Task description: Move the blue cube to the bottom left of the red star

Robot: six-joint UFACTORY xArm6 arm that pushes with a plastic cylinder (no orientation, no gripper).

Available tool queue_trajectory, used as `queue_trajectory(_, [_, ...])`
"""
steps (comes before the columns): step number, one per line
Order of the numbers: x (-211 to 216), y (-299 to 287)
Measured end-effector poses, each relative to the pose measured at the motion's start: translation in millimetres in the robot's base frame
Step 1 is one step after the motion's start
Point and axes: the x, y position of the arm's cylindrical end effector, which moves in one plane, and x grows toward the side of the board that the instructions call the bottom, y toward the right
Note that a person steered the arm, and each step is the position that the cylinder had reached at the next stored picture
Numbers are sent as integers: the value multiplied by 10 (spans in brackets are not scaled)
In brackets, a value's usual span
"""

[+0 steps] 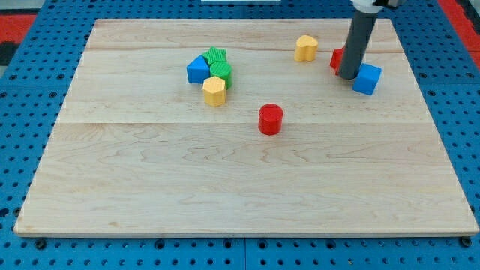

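Blue cube [367, 79] touches my tip [348, 76] on the view's right. Red star [337, 58] just behind, mostly hidden. No claw, so no grip state to tell.

My tip [348, 76] touching blue cube [367, 79], beside red star [337, 58].

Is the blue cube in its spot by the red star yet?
Not yet. My tip is touching the blue cube on its left side. The cube sits at the bottom right of the red star, which is partly hidden behind the rod. It must still go round to the star's bottom left.
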Motion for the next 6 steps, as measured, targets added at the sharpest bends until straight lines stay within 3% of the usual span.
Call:
queue_trajectory(2, [-327,422])
queue_trajectory(3, [-358,938])
queue_trajectory(4, [-52,1155])
queue_trajectory(6, [172,298])
